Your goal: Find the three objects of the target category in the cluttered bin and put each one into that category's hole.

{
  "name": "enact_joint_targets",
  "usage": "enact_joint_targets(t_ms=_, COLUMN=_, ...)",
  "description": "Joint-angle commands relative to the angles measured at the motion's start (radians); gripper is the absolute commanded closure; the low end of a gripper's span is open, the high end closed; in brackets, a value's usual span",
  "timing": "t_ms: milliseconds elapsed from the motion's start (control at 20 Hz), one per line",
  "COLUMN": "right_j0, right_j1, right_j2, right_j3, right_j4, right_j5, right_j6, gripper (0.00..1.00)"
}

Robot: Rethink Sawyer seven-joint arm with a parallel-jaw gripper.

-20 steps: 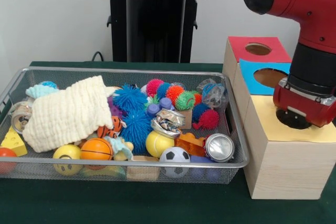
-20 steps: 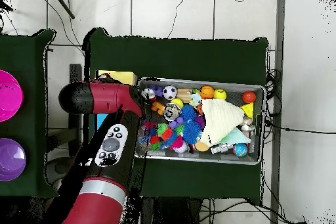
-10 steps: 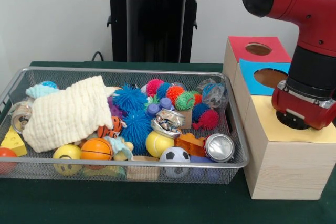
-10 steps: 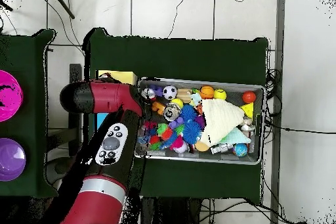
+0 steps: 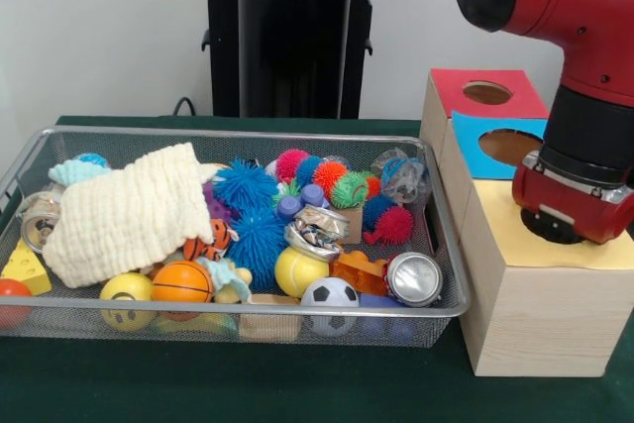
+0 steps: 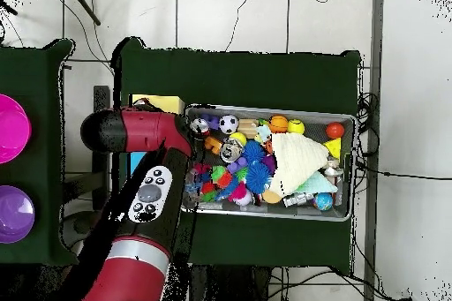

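The wire mesh bin (image 5: 248,134) is packed with toys. Spiky balls in blue (image 5: 245,185), pink (image 5: 290,162) and red (image 5: 394,226) fill its middle. A soccer ball (image 5: 330,294), a yellow ball (image 5: 299,270), a basketball (image 5: 181,283) and a silver can (image 5: 414,278) lie along the front. A cream cloth (image 5: 129,210) covers the left part. Three boxes stand right of the bin, with a red top (image 5: 485,93), a blue top (image 5: 503,144) and a yellow top (image 5: 540,243). The red arm's wrist (image 5: 567,207) hangs over the yellow-topped box. The gripper itself does not show in either view.
A yellow cheese wedge (image 5: 25,269) and a red ball (image 5: 10,294) sit in the bin's left corner. In the overhead view the arm (image 6: 146,196) covers the boxes beside the bin (image 6: 269,110). Two round magenta and purple containers (image 6: 13,128) sit on a separate table at the left.
The arm's wrist has stayed in place over the yellow-topped box. The bin's contents have not moved.
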Motion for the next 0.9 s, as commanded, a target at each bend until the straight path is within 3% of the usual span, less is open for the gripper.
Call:
enact_joint_targets(t_ms=50, right_j0=-0.027, right_j1=-0.059, right_j2=0.047, right_j3=0.071, right_j4=0.019, right_j5=-0.028, right_j6=0.14, gripper=1.0)
enact_joint_targets(t_ms=900, right_j0=-0.048, right_j1=-0.159, right_j2=0.07, right_j3=0.165, right_j4=-0.001, right_j5=0.037, right_j6=0.083, gripper=1.0)
